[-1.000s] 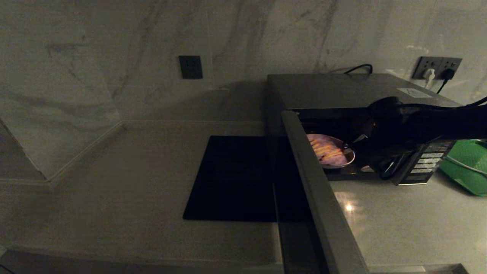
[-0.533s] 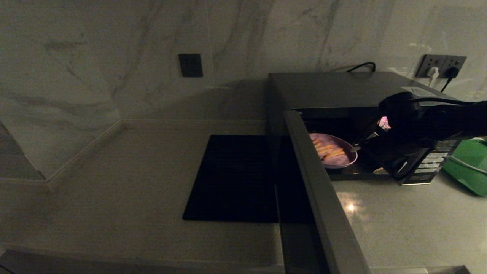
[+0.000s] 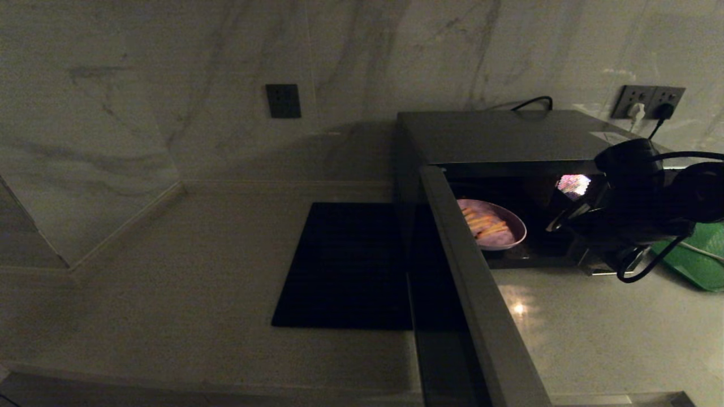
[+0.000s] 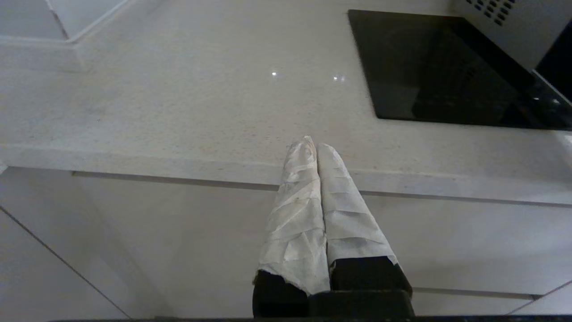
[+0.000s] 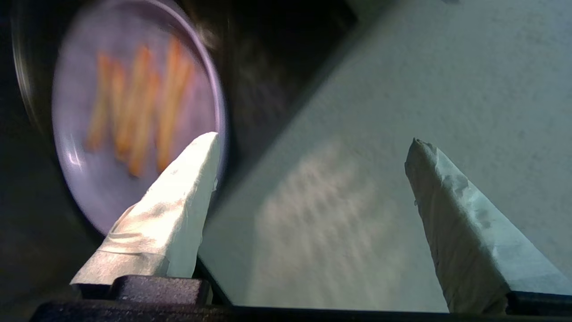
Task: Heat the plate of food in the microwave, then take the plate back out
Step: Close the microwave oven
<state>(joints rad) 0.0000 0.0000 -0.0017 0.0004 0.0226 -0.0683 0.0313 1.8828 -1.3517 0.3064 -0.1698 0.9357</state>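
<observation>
Left gripper [image 4: 313, 145]: parked low in front of the tabletop [image 4: 178, 98] edge, its tape-wrapped jaws pressed together and empty. Microwave door [image 3: 481, 294]: swung fully open, reaching from the oven's left front corner toward the camera, edge-on in the head view. Black square mat [image 3: 350, 265]: flat on the tabletop, just left of the open door and partly behind it. Right gripper [image 5: 313, 147]: jaws spread wide apart and holding nothing, at the right of the oven mouth, clear of the plate; in the wrist view one wrapped finger [image 5: 178, 205] overlaps the plate rim in line of sight, the other stands over pale tabletop. Plate of food [image 3: 500, 229]: pale lilac, round, resting on the floor of the open microwave [image 3: 509, 135] cavity toward its left side, several orange sticks lying side by side on it. Green tray [image 3: 701, 257]: on the tabletop right of the microwave, partly hidden by the right arm. Wall sockets [image 3: 647, 100]: on the marble wall behind, with plugs inserted.
</observation>
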